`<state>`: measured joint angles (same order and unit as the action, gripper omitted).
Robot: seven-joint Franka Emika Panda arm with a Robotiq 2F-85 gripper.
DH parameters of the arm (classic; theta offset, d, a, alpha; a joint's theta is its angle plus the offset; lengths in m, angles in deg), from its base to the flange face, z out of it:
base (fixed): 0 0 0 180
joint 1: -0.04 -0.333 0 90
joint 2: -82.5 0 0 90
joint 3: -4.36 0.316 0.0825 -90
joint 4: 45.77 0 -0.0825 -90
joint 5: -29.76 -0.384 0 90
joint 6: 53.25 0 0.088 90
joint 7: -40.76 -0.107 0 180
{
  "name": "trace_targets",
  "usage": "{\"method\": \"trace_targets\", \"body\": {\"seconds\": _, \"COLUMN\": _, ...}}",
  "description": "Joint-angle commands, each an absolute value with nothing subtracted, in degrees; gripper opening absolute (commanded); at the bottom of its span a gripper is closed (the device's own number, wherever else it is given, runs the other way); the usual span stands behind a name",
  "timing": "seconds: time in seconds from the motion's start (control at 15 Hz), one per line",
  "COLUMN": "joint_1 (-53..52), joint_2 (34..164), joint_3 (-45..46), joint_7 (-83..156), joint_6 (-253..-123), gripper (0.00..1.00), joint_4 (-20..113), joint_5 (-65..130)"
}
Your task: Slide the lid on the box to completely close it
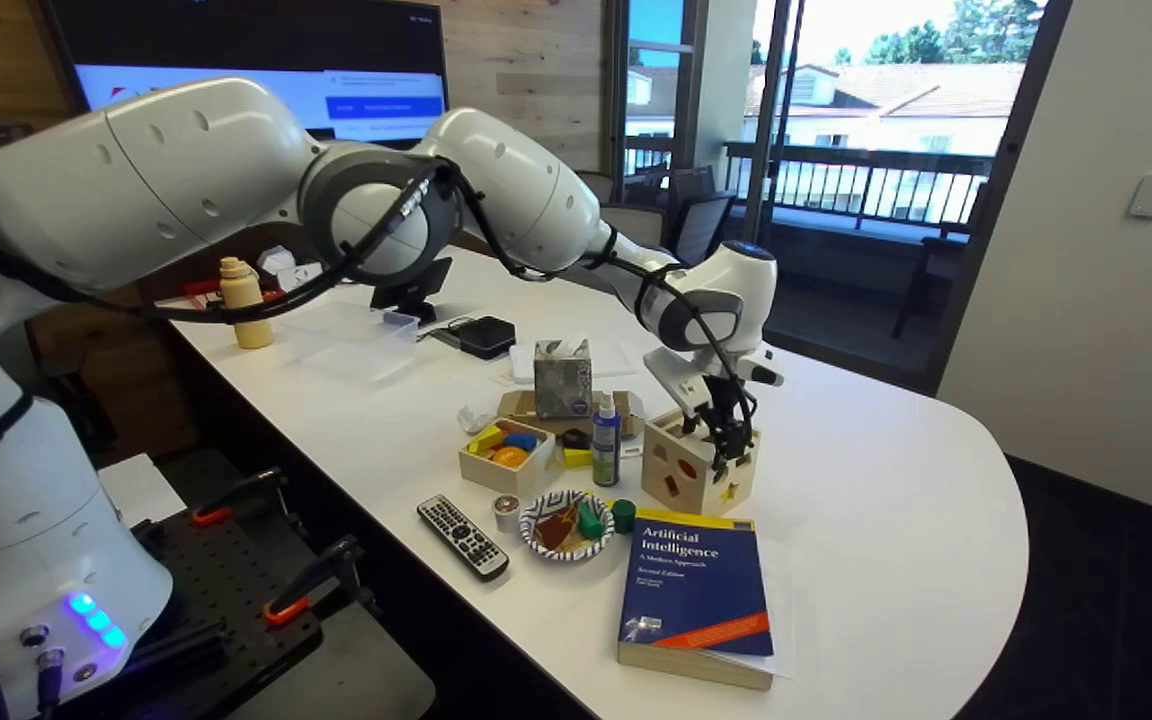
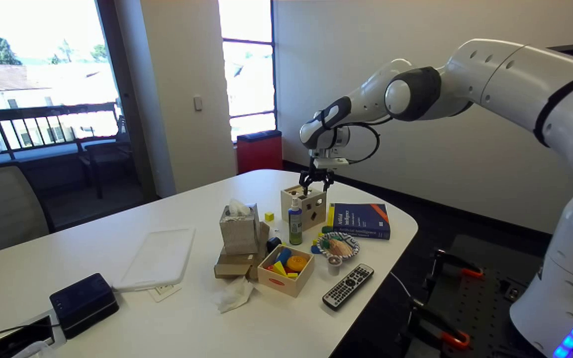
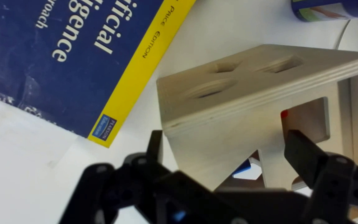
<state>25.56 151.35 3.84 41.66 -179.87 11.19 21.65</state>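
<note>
In an exterior view, the camera stands higher than the table and looks down, with the base near left, toward a screen at far left and a door at far right. In an exterior view facing a window, the camera is likewise raised, with the base at near right and the door at far left. Both stand well back, facing at an angle to each other, and share the box, book, bottle and remote. The wrist view looks steeply down from close by, past the gripper, at the box, part of the book and the bottle's end.
</note>
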Motion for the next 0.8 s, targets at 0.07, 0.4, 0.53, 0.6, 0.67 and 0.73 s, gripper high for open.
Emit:
{"method": "trace_targets", "body": {"seconds": 0.07, "joint_1": 25.2, "joint_2": 144.7, "joint_3": 3.2, "joint_7": 41.8, "joint_6": -178.2, "gripper": 1.00, "joint_4": 15.8, "joint_5": 22.4}}
{"method": "trace_targets", "body": {"seconds": 0.4, "joint_1": 22.2, "joint_2": 133.8, "joint_3": 3.3, "joint_7": 41.5, "joint_6": -176.6, "gripper": 1.00, "joint_4": 24.1, "joint_5": 24.4}}
{"method": "trace_targets", "body": {"seconds": 0.53, "joint_1": 19.7, "joint_2": 129.4, "joint_3": 3.1, "joint_7": 40.4, "joint_6": -176.5, "gripper": 1.00, "joint_4": 28.1, "joint_5": 25.5}}
{"method": "trace_targets", "body": {"seconds": 0.6, "joint_1": 18.3, "joint_2": 127.0, "joint_3": 2.9, "joint_7": 39.6, "joint_6": -176.4, "gripper": 1.00, "joint_4": 30.3, "joint_5": 26.3}}
{"method": "trace_targets", "body": {"seconds": 0.67, "joint_1": 16.7, "joint_2": 124.8, "joint_3": 2.7, "joint_7": 38.3, "joint_6": -176.0, "gripper": 1.00, "joint_4": 32.4, "joint_5": 27.1}}
{"method": "trace_targets", "body": {"seconds": 0.73, "joint_1": 15.2, "joint_2": 122.6, "joint_3": 2.7, "joint_7": 36.8, "joint_6": -175.9, "gripper": 1.00, "joint_4": 34.7, "joint_5": 27.8}}
